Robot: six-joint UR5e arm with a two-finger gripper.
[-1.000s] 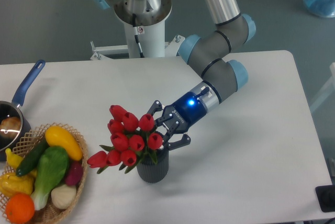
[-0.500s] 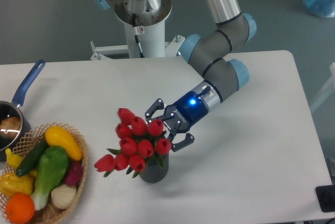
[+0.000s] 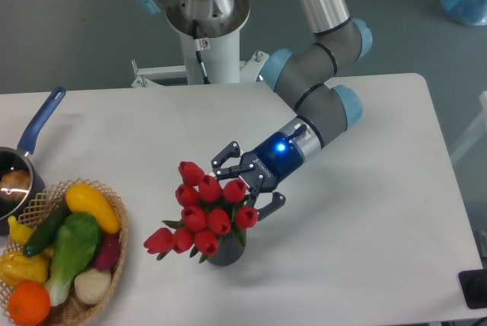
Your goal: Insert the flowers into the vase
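Although the red buds hide most of it, the vase (image 3: 226, 251) shows as a dark ribbed cylinder directly under the flowers (image 3: 204, 210), whose stems go down into its mouth. The bunch leans away from the vase toward the basket (image 3: 114, 261) side, with one low bud hanging out past the rim.

Compared with a second ago, the bouquet has shifted a little to the right and sits lower over the vase, so less of the grey wall is visible than before. The gripper (image 3: 249, 183) has moved with it, a touch up and right of the vase, and its fingers now look spread wide, standing to either side of the upper buds rather than pinching them; whether a pad still touches a bud I cannot tell.

This reads as the release stage: the stems appear seated and the placing looks almost finished. The risk I would judge is the lean, since a top-heavy bunch in a narrow vase could tip as the fingers draw clear.
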